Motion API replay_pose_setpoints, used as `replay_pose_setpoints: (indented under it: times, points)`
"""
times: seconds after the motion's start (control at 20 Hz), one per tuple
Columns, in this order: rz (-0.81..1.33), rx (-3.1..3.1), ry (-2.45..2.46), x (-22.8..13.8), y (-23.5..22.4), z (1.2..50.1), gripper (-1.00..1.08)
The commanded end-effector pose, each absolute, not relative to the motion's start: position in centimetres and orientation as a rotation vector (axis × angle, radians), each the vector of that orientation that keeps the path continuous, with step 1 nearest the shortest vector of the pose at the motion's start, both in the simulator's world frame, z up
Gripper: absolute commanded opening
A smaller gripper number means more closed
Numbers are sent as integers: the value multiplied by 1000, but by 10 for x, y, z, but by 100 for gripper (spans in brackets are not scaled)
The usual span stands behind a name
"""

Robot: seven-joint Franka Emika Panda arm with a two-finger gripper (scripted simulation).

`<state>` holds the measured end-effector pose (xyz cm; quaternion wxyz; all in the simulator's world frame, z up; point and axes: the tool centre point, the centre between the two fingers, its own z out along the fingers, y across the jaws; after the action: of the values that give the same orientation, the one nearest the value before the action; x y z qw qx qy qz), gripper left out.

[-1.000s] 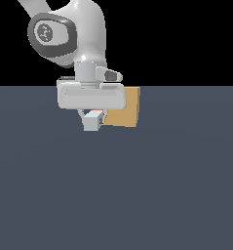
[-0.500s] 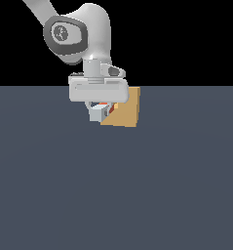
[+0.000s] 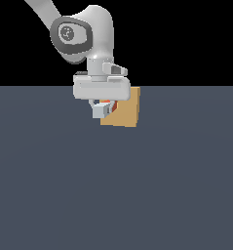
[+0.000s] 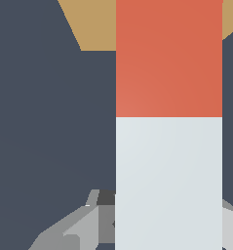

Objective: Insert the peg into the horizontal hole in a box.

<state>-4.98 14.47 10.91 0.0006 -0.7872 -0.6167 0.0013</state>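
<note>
The gripper (image 3: 104, 108) of the Panda arm (image 3: 84, 34) is closed on the peg (image 4: 168, 122), its fingers (image 4: 69, 229) clamping the white portion of the bar. In the wrist view the peg runs from the fingers toward the box (image 3: 125, 110), white section nearest the gripper and red-orange section leading; the red-orange end overlaps the tan face of the box. In the exterior view the gripper hangs directly in front of the box, on the side toward the exterior view's left, with only a small patch of red-orange visible against the tan face. The hole is hidden behind the peg and gripper. The box rests on a dark grey-blue floor (image 3: 113, 185).
</note>
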Motion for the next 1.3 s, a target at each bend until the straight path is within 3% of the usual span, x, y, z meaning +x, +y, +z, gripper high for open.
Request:
replay_pose_setpoints:
  times: [0.0, 0.7, 1.25]
  points:
    - [0, -2476, -1934, -48, 146, 111, -100]
    - [0, -2475, -1933, -46, 151, 111, -100]
    - [-4, -2476, -1933, -30, 216, 112, -100]
